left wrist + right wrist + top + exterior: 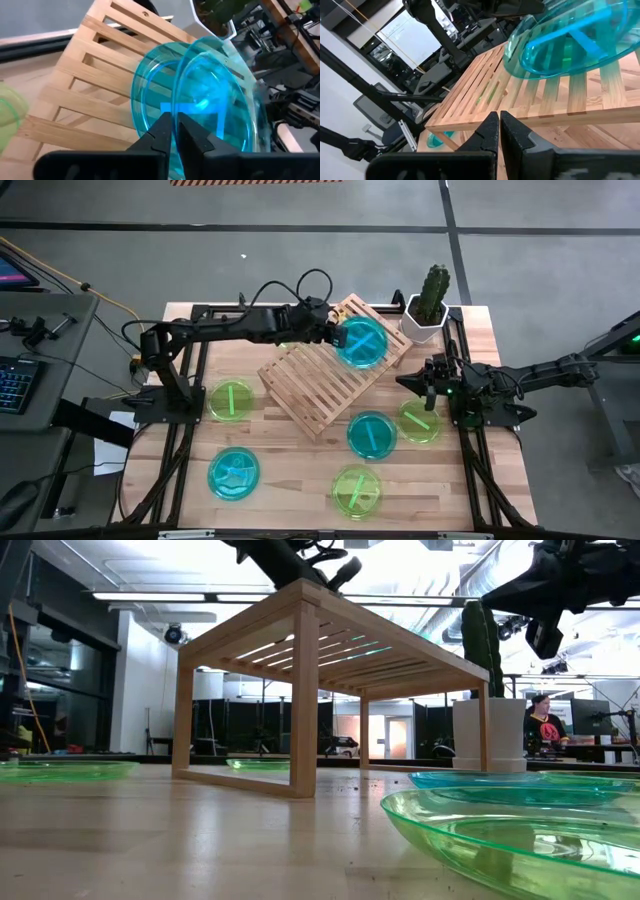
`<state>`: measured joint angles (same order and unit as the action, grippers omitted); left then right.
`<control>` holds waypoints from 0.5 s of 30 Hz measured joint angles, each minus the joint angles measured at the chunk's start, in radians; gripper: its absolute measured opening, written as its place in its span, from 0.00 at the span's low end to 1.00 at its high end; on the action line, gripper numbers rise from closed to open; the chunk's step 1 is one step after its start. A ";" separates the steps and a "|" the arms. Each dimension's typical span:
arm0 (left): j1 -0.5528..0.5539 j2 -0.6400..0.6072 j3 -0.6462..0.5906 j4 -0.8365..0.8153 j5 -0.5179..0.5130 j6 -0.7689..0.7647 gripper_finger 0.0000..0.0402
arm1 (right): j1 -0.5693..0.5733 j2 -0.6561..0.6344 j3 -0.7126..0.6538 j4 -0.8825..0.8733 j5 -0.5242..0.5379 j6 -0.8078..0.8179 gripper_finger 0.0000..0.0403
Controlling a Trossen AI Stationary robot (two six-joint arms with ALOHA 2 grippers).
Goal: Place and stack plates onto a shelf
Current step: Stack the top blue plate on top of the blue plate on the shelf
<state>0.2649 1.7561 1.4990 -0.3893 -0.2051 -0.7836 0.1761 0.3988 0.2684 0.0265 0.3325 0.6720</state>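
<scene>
Wooden planks make up the table [300, 480], and the shelf [325, 375] sits on it at a slant. Up on the shelf, the left gripper [175, 131] pinches the rim of a blue plate [361, 343], holding it tilted just over the slats. A second blue plate [150, 95] shows close behind it. The right gripper [425, 380] hovers beside the shelf, over a green plate [418, 421], with its fingers almost touching and nothing between them. More plates lie flat on the table. A cactus [433, 292] stands in a white pot.
</scene>
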 joint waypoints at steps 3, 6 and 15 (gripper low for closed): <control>0.003 0.000 0.000 0.000 -0.033 0.019 0.10 | 0.000 0.000 0.000 0.000 0.000 0.000 0.00; 0.013 0.000 0.000 0.008 -0.040 0.036 0.16 | 0.000 0.000 0.000 0.001 0.000 0.002 0.00; 0.034 -0.035 0.000 0.067 0.027 0.136 0.32 | 0.000 0.019 0.000 0.176 0.011 -0.008 0.00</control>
<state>0.2993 1.7214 1.4986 -0.3226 -0.1781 -0.6472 0.1761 0.4177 0.2684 0.2030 0.3431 0.6642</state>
